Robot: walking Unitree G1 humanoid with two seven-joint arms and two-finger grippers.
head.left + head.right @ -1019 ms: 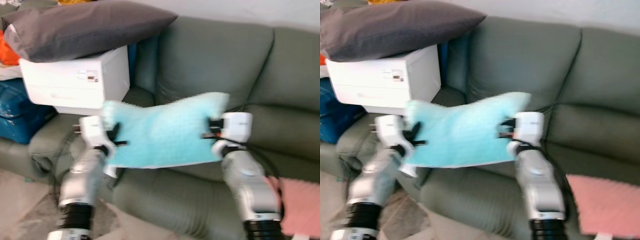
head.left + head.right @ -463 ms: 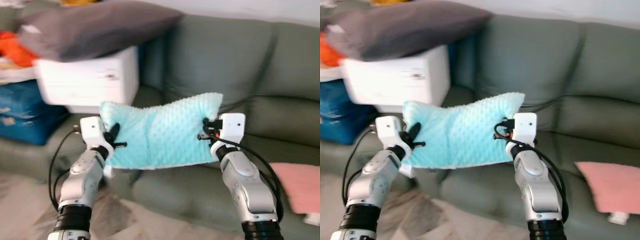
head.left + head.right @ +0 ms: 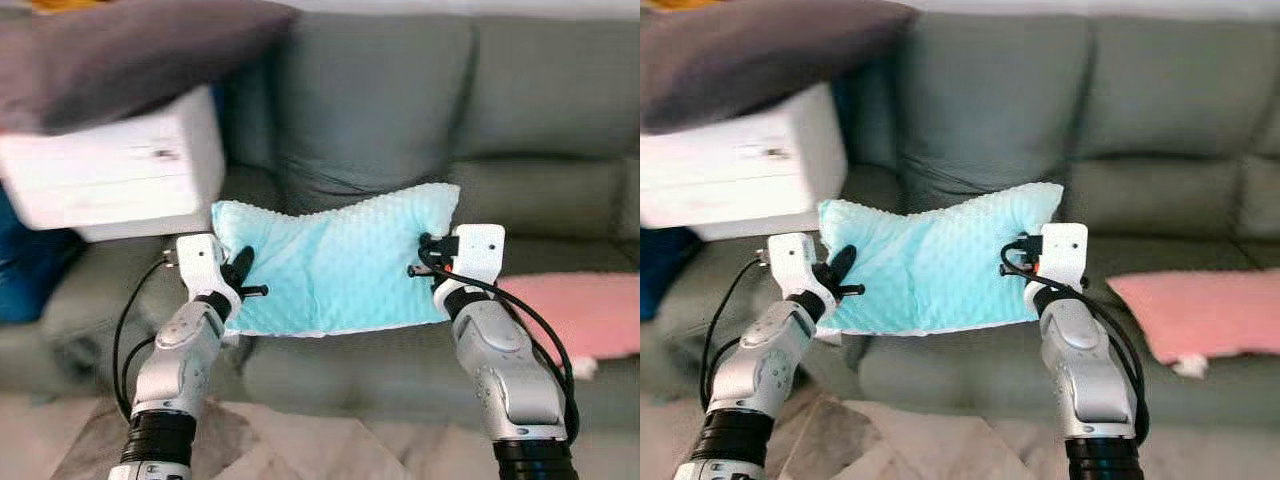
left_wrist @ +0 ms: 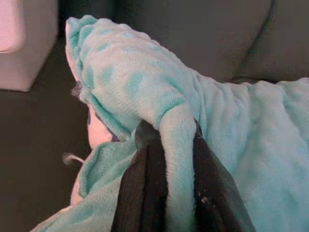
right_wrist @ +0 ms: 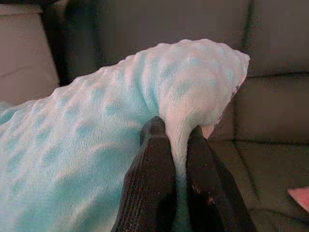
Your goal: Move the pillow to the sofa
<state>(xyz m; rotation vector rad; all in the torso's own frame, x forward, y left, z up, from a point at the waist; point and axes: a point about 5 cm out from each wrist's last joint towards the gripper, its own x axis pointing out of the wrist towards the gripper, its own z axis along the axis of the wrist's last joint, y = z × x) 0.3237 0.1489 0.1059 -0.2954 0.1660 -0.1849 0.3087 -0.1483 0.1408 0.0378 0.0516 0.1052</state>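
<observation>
A turquoise dimpled pillow [image 3: 335, 262] hangs stretched between my two grippers, in the air in front of the grey-green sofa [image 3: 400, 110] and above its seat's front edge. My left gripper [image 3: 238, 278] is shut on the pillow's left edge; in the left wrist view its black fingers [image 4: 145, 183] pinch a fold of the fabric [image 4: 174, 145]. On the pillow's right edge my right gripper [image 3: 428, 255] is shut as well, and in the right wrist view the fingers [image 5: 154, 179] squeeze the pillow [image 5: 96, 135] near its corner.
A white box [image 3: 110, 165] with a dark grey pillow [image 3: 120, 50] on top stands on the sofa's left end. A pink cushion [image 3: 580, 315] lies on the seat at the right. The seat behind the held pillow is bare. Pale floor lies below.
The camera has swung right and tilted, so the white box shifted left and the pink cushion came further in. Both grippers keep their hold on the pillow.
</observation>
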